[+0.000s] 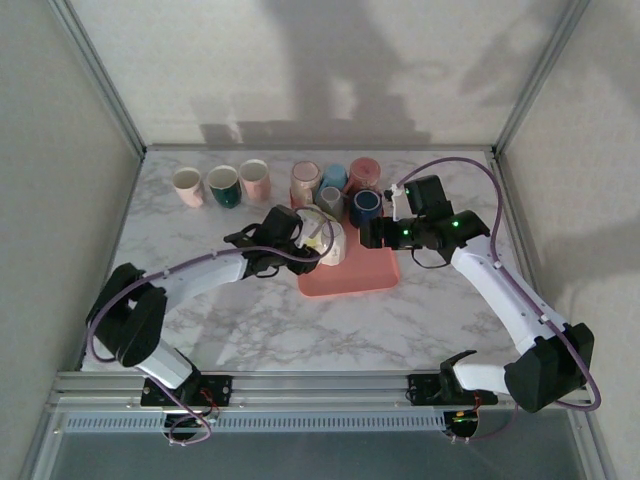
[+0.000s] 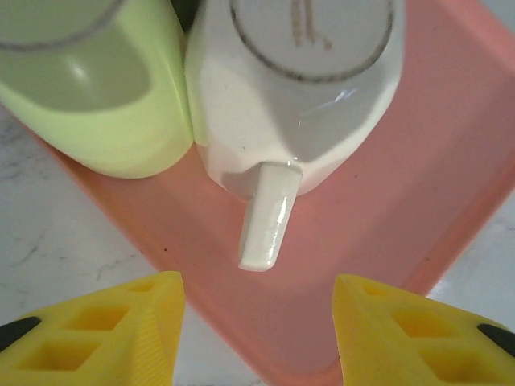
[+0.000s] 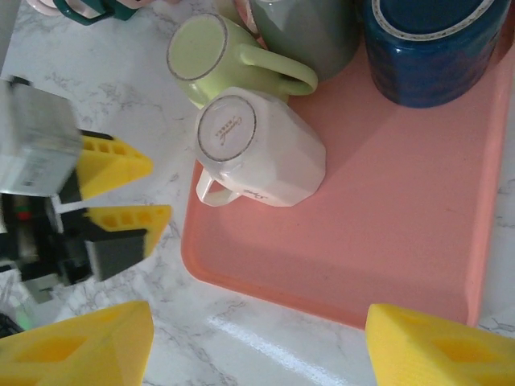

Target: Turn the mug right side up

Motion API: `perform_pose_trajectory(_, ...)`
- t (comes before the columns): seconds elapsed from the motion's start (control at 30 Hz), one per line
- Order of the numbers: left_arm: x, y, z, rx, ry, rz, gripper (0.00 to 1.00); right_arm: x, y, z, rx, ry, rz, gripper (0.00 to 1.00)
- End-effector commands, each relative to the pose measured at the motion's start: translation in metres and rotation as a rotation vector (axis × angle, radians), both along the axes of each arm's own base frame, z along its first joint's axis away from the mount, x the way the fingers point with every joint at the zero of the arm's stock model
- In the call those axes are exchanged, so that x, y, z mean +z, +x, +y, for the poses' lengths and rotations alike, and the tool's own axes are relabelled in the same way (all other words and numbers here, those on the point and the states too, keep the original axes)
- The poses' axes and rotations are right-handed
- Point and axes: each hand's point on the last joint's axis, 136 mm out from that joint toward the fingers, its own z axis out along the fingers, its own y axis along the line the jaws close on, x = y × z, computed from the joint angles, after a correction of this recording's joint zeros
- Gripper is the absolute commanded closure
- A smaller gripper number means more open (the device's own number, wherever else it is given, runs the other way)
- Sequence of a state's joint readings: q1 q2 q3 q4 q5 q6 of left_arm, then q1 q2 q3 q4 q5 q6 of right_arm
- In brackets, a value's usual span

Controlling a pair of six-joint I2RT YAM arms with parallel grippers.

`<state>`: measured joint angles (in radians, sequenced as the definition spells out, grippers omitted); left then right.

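marble worktop (image 1: 250, 330) carries a pink tray (image 3: 386, 201) with a cluster of mugs at its far end. the white mug (image 3: 265, 153), which i take to be the target, sits near the tray's left edge, base up and rim down, pressed against a pale green mug (image 3: 213, 56) that is also inverted. a dark blue mug (image 3: 434, 48) stands well apart at the other side. the white mug's handle (image 2: 269, 213) points out toward the left arm. left fingers (image 2: 121, 330) are apart with nothing between them, just short of that handle and lined up with it, no contact. right fingers (image 3: 80, 346) are spread wide and empty, hovering above the tray's near edge. progress: nothing done, the mug is not gripped, lifted or flipped. left to do: close on the handle or body, lift clear of the green mug, rotate it, set it down rim up. risk: knocking the green neighbour.
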<state>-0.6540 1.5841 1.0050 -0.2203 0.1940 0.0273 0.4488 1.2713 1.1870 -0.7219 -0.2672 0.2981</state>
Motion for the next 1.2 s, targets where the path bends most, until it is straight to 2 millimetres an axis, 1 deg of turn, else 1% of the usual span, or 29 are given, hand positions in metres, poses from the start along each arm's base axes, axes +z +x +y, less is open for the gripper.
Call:
perform_pose_trajectory(0.0, 0.005, 0.009, -0.011, -0.014, 0.018, -0.044, 0.49, 0.002, -0.005, -0.001, 0.018, 0.016, -0.002, 0.29)
perform_pose_trajectory(0.2, -0.002, 0.017, -0.018, -0.012, 0.018, -0.068, 0.50, 0.000, -0.004, -0.001, 0.018, 0.021, 0.004, 0.29)
perform_pose_trajectory(0.37, -0.009, 0.022, -0.019, -0.018, 0.035, -0.081, 0.52, 0.001, -0.001, -0.002, 0.014, 0.029, 0.002, 0.29)
perform_pose_trajectory(0.53, -0.019, 0.024, -0.020, -0.021, 0.056, -0.070, 0.55, 0.002, -0.001, -0.003, 0.013, 0.034, 0.004, 0.29)
perform_pose_trajectory(0.77, -0.025, 0.028, -0.024, -0.020, 0.046, -0.074, 0.60, 0.000, -0.001, -0.005, 0.010, 0.035, 0.007, 0.29)
perform_pose_trajectory(1.0, -0.031, 0.031, -0.028, -0.028, 0.045, -0.069, 0.66, 0.003, -0.001, -0.007, 0.007, 0.037, 0.004, 0.29)
perform_pose_trajectory(1.1, -0.034, 0.032, -0.030, -0.035, 0.048, -0.062, 0.71, 0.004, -0.001, -0.007, 0.005, 0.041, 0.003, 0.29)
perform_pose_trajectory(1.17, -0.035, 0.033, -0.031, -0.034, 0.046, -0.060, 0.72, 0.004, -0.001, -0.008, 0.002, 0.041, 0.004, 0.29)
